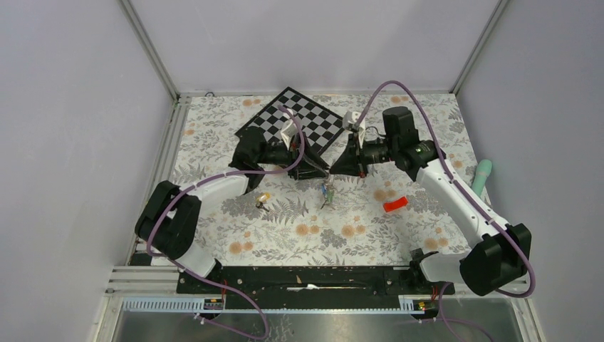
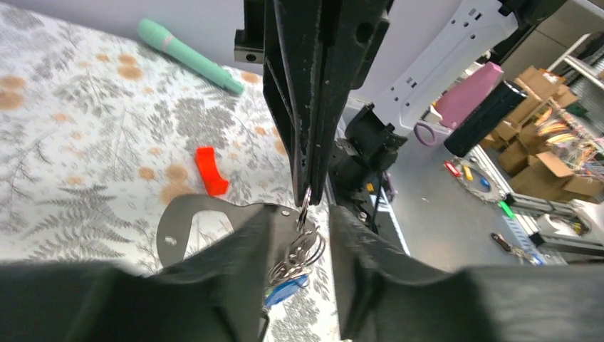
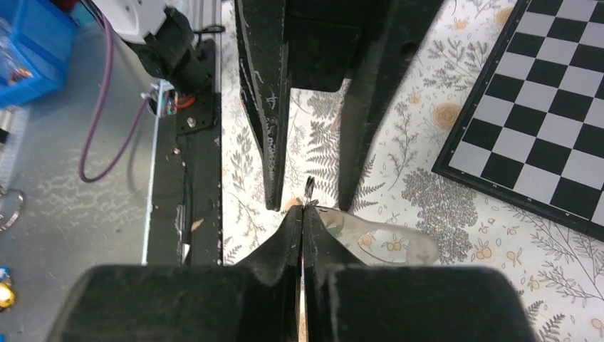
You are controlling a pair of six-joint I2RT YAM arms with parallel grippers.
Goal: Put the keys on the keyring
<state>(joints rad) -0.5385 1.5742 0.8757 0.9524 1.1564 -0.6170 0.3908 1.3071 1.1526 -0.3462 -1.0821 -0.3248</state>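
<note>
Keys [image 2: 293, 262] hang from closed right gripper [image 2: 308, 197].

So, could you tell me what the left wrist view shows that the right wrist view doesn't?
Only the left wrist view: the bunch of small metal keys with a blue plastic tag, a red plastic block, a mint-green cylinder. Only the right wrist view: the black-and-white checkerboard. Both: the floral tablecloth, the flat grey metal keyring, and the right gripper, fingers shut on a thin wire loop.

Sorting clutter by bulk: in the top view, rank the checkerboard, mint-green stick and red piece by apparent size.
1. checkerboard, by far the largest
2. mint-green stick
3. red piece, slightly smaller than the stick
</note>
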